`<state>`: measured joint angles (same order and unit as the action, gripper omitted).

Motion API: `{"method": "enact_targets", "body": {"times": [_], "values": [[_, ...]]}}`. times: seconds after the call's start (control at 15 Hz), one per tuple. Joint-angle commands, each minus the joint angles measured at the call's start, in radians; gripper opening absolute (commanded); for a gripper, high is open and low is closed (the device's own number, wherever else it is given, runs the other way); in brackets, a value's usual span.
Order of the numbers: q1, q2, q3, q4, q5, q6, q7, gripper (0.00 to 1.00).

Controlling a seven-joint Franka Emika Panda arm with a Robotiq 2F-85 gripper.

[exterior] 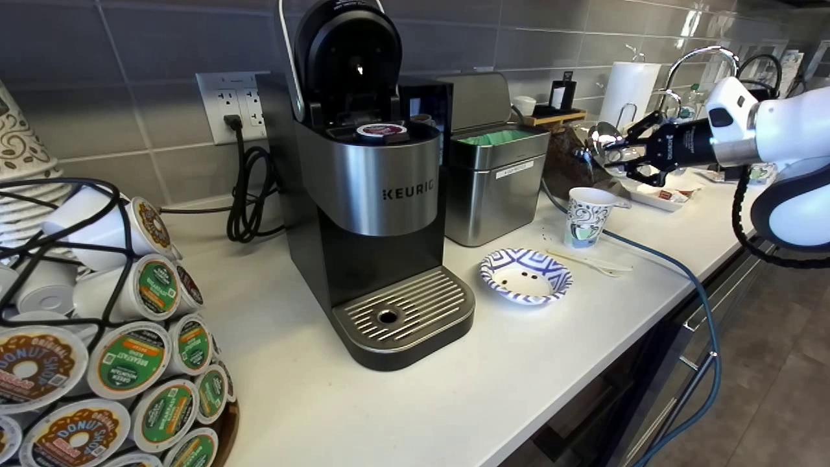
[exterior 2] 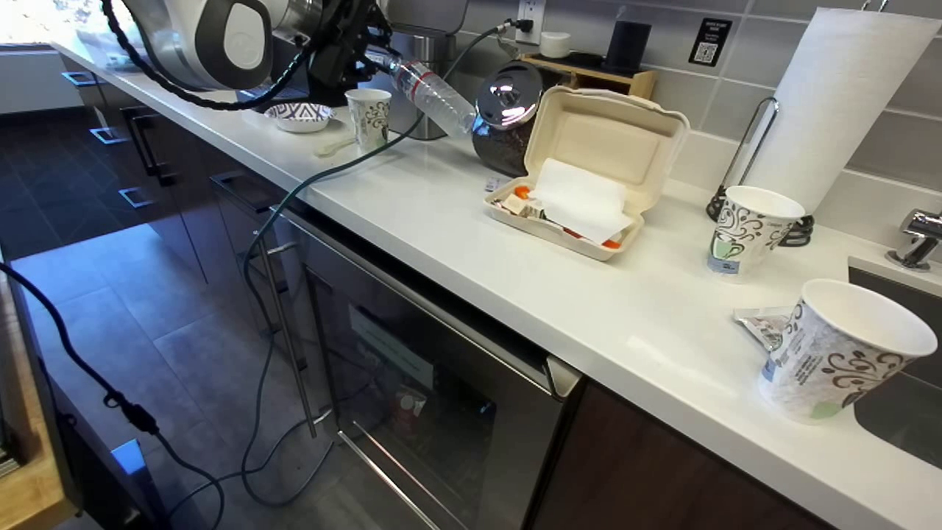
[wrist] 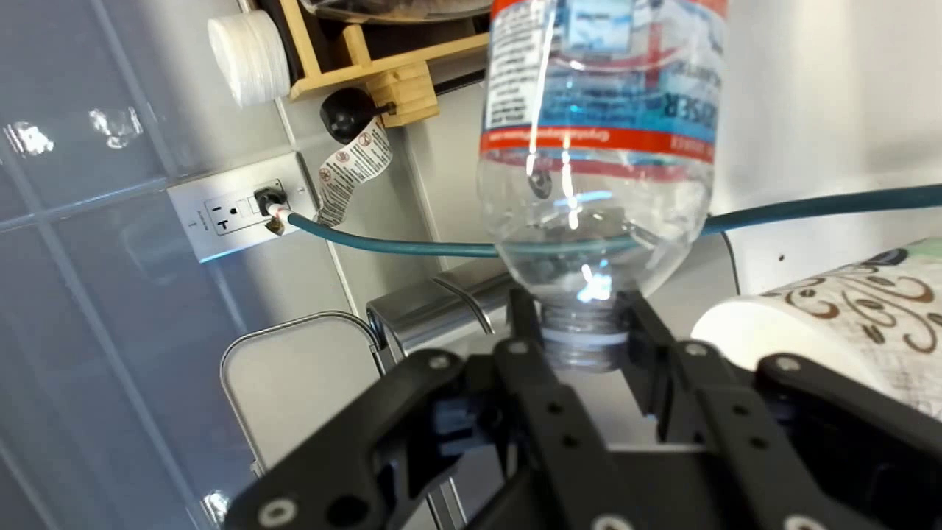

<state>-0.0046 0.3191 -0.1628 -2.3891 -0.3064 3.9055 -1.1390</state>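
A clear plastic water bottle (wrist: 596, 199) is grasped by its neck in the claw (wrist: 585, 324), which is clamped against it from both sides. The bottle is held above the counter (exterior 2: 434, 191), tilted well away from upright, and its label (wrist: 600, 88), edged in red with blue in between, is left uncovered. In an exterior view its base is seen in front of a dark jar (exterior 2: 497, 151); whether contact is made cannot be told. Near the bottle, a patterned paper cup (exterior: 582, 224) is stood upright on the counter, and a blue-and-white bowl (exterior: 526, 298) with a few small dark pieces in it is set between the cup and a coffee machine (exterior: 389, 214). The machine's lid is raised, and a pod (exterior: 381, 131) is seated in its top. Behind the bowl, a metal bin (exterior: 496, 204) is placed beside the machine, its lid opened and its inside lined in green. A teal cord (wrist: 405, 248) is plugged into a wall outlet (wrist: 221, 216) and, in the wrist view, is seen through the bottle. Farther along the counter, an open food box (exterior 2: 607, 136) is found with a white napkin (exterior 2: 578, 199) in it, followed by a roll of paper towels (exterior 2: 831, 110) and a second paper cup (exterior 2: 751, 228).
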Motion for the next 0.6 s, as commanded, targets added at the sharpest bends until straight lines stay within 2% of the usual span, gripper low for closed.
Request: {"method": "enact_targets", "body": {"times": [0.0, 0.13, 0.53], "values": [[-0.01, 0.002, 0.001, 0.008, -0.029, 0.04, -0.028, 0.08], [-0.021, 0.003, 0.01, 0.011, -0.069, 0.04, -0.006, 0.08], [-0.027, 0.012, 0.014, 0.021, -0.089, 0.05, 0.003, 0.08]]}}
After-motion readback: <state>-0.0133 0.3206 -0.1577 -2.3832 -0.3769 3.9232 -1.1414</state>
